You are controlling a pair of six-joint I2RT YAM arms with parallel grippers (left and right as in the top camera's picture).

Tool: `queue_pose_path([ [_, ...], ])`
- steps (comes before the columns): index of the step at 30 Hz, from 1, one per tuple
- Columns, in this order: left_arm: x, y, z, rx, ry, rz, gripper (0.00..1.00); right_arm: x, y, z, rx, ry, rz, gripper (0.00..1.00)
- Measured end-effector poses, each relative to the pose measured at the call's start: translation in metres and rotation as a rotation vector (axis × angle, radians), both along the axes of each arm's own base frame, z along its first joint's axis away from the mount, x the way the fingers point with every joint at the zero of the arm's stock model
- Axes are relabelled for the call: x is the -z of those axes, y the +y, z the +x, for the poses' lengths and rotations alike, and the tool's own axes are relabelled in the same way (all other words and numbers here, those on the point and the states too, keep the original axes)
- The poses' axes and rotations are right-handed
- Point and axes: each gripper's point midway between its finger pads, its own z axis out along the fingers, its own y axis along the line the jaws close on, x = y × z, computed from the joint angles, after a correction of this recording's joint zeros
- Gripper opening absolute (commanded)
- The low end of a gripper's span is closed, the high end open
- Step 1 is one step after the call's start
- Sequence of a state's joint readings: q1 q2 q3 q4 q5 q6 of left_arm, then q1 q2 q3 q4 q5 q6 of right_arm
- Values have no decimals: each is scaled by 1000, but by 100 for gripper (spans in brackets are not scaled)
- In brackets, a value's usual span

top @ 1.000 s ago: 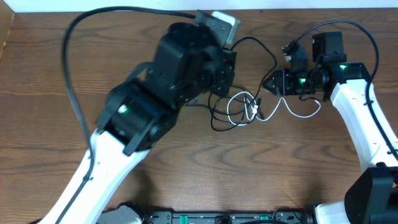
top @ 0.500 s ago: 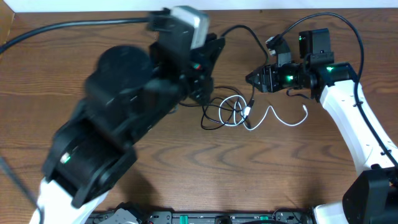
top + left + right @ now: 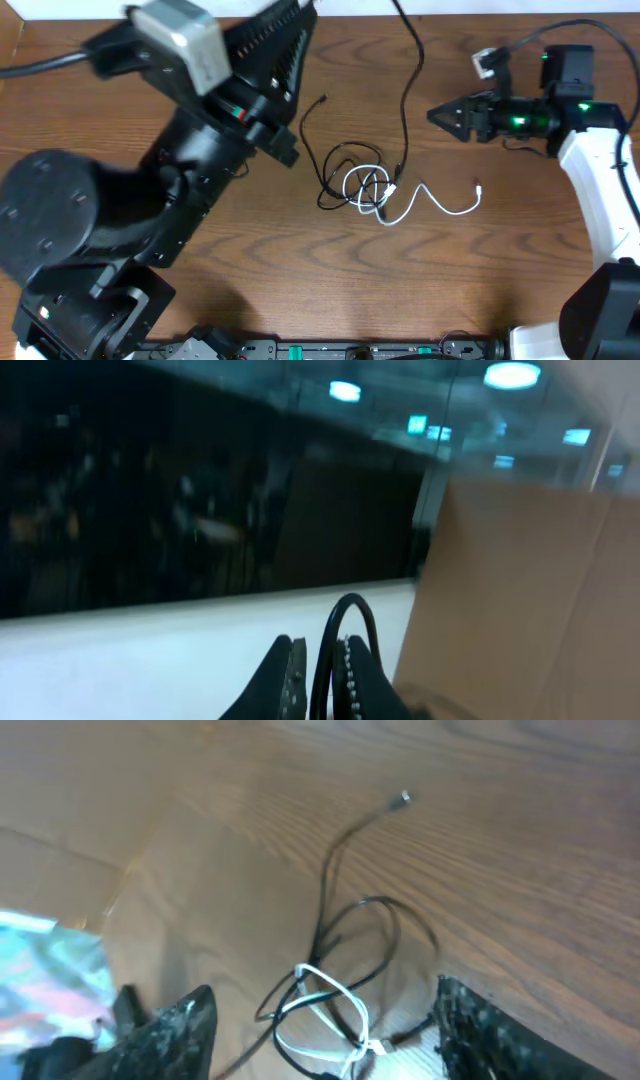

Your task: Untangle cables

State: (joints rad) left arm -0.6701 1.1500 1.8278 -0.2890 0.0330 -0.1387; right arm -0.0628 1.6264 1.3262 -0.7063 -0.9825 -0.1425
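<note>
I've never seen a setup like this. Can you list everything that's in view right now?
black cable: one, black, one stretch pinched in the left end effector, the rest tangled with the white cable mid-table.
white cable: one, white, looped into that tangle, free end trailing right.
table: one, brown wood, under everything.
brown panel: one, brown, right side of the left wrist view; I can't tell what it is.
left arm: one, black and white, lifted high on the left.
right arm: one, black and white, along the right edge.
left end effector: one, black, shut on the black cable.
right end effector: one, black, open and empty, right of the tangle.
</note>
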Motion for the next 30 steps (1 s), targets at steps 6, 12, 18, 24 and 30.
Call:
queue_pose_path([
  [6, -27, 8, -6, -14, -90, -78, 7, -16, 18, -23, -153, -61, 107, 75],
  [12, -25, 5, 4, -35, -79, -81, 7, -38, 50, -45, -336, -186, 219, 79],
  [18, -14, 7, 25, -111, -32, -86, 7, -50, 71, -61, -444, -262, 282, 78],
  [24, -2, 31, 42, -275, 39, -104, 7, -51, 59, -55, -418, -291, 275, 78],
  [30, 26, 35, 57, -357, 128, -41, 7, -51, 33, -41, -341, -304, 262, 79],
])
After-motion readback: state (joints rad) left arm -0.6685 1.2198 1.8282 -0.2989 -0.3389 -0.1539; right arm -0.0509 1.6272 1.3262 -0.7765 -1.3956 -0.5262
